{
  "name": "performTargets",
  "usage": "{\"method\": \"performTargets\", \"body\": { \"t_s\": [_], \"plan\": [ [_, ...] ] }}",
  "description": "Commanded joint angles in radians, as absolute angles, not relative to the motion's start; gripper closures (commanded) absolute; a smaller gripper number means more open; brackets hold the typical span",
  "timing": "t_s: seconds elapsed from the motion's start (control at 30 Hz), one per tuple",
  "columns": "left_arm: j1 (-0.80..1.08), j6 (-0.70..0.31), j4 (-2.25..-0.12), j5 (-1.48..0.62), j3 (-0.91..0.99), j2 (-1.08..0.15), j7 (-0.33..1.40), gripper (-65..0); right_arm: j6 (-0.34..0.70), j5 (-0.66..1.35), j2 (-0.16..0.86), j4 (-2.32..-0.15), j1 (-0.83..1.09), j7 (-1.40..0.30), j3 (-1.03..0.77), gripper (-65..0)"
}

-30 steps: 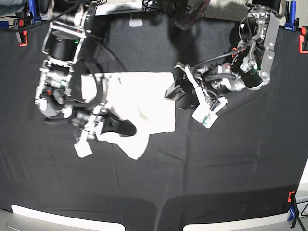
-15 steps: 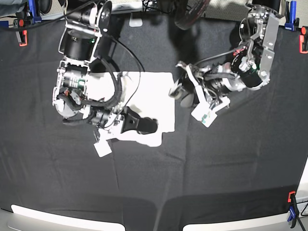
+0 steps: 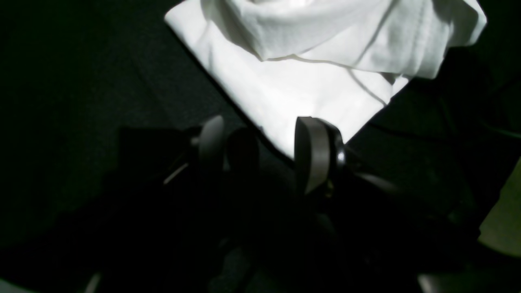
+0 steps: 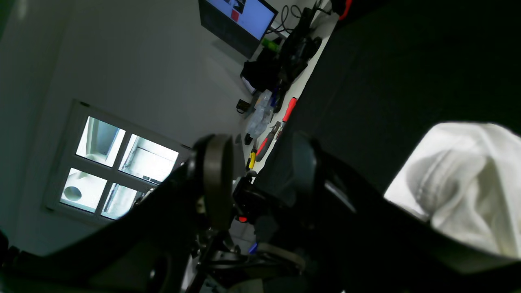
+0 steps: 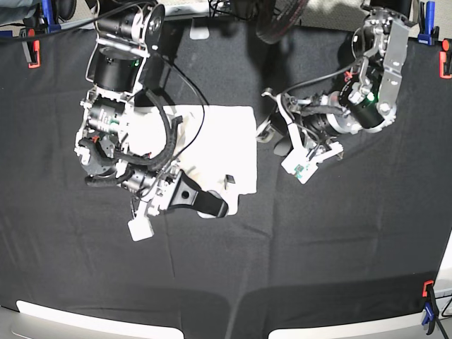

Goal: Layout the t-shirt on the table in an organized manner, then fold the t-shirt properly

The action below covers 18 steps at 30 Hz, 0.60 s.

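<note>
The t-shirt (image 5: 224,141) lies folded into a compact plain white block on the black table (image 5: 339,247), no print showing. My right gripper (image 5: 208,203) hovers at the block's near edge, open and tilted; in the right wrist view its fingers (image 4: 217,179) stand apart with nothing between them, and a rounded fold of the t-shirt (image 4: 468,179) lies off to the side. My left gripper (image 5: 275,139) sits just off the block's right edge, open. In the left wrist view one pad (image 3: 313,154) is at a corner of the t-shirt (image 3: 309,89), not clamping it.
Red clips (image 5: 33,53) (image 5: 445,60) (image 5: 427,288) and a blue clip (image 5: 46,10) hold the black cloth at its edges. Both arms' bodies and cables crowd the back half. A cluttered bench with tools and a monitor (image 4: 240,16) shows beyond the table.
My right gripper carried the hanging near flap of the shirt up and rightward onto the block, then opened and let it go. The left gripper drew slightly back to the right.
</note>
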State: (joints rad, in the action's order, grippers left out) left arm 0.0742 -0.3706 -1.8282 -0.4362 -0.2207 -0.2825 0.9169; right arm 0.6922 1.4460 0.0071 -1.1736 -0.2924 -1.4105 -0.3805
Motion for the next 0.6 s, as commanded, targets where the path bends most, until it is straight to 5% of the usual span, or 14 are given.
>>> {"method": "performTargets", "body": {
  "t_s": [0.0, 0.33, 0.57],
  "plan": [
    [0.061, -0.374, -1.847, -0.445, -0.216, -0.286, 0.896, -26.0, 0.698, 1.484, 0.015, -1.197, -0.341, -1.396, -0.381, -23.6],
    [0.061, -0.374, -1.847, -0.446, -0.216, -0.286, 0.894, -26.0, 0.698, 1.484, 0.177, -1.350, -0.443, -1.396, -0.380, -23.6],
    [0.061, -0.374, -1.847, -0.446, -0.216, -0.286, 0.858, -26.0, 0.698, 1.172, 0.191, -1.350, -0.415, -1.396, -0.377, -23.6]
  ]
}}
